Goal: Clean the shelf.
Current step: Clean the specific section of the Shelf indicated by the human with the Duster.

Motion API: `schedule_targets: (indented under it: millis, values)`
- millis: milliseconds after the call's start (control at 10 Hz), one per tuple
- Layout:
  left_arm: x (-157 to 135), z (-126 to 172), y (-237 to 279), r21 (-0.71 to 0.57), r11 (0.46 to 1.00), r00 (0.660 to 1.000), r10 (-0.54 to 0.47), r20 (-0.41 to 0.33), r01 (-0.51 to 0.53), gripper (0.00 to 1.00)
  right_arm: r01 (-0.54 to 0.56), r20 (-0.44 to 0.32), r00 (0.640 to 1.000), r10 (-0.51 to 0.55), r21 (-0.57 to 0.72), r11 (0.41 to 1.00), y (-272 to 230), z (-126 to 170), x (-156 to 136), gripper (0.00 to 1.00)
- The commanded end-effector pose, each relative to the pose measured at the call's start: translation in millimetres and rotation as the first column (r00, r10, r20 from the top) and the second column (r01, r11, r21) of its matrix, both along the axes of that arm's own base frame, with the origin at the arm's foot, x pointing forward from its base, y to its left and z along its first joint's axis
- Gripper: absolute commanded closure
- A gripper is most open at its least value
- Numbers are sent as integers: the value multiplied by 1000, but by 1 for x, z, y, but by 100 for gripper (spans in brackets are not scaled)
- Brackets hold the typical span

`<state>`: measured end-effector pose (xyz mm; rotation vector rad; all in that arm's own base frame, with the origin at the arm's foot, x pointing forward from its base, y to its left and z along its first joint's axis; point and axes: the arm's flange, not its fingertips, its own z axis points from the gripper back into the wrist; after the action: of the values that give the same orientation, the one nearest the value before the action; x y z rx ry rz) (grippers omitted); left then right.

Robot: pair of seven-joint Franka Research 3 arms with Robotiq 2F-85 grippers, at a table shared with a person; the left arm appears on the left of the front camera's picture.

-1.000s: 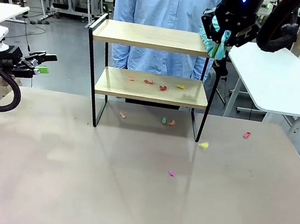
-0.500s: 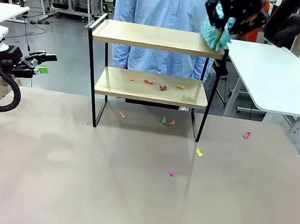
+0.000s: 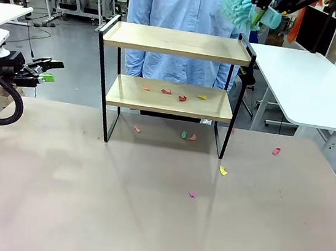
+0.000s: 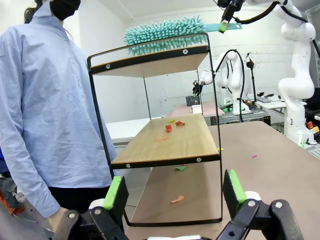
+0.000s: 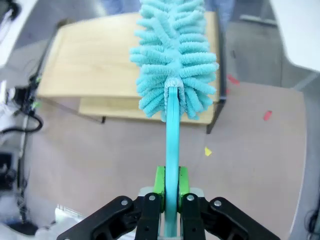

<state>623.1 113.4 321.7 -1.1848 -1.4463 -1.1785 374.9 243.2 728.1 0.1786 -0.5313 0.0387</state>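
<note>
Right gripper [image 5: 170, 182] is clamped on the end of the duster [image 5: 172, 55] handle, so the fluffy teal head reaches out over the right end of the shelf [image 3: 172, 42] top board, apparently just clear of it, likely lined up for a sweep. Left gripper [image 4: 173, 189] has its jaws wide and empty, parked off the table [image 3: 83, 201] to the left, probably to keep clear. Shelf stands upright at the table's far middle, with paper scraps [image 3: 182, 98] on its lower board and more on the table.
</note>
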Motion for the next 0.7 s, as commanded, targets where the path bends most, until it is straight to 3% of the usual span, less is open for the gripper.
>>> schedule_targets:
  millis: [0, 300, 600]
  values:
    - [0, 4, 0, 3, 1000, 1000, 2, 11, -2, 0, -254, -81, 964, 255, 24, 967, -22, -10, -17, 87]
    - [0, 4, 0, 3, 1000, 1000, 2, 11, -2, 0, -596, -170, 785, 596, 54, 801, -42, -29, -49, 87]
    - [0, 4, 0, 3, 1000, 1000, 2, 11, -2, 0, -754, -284, 627, 725, 13, 657, -46, -71, -80, 87]
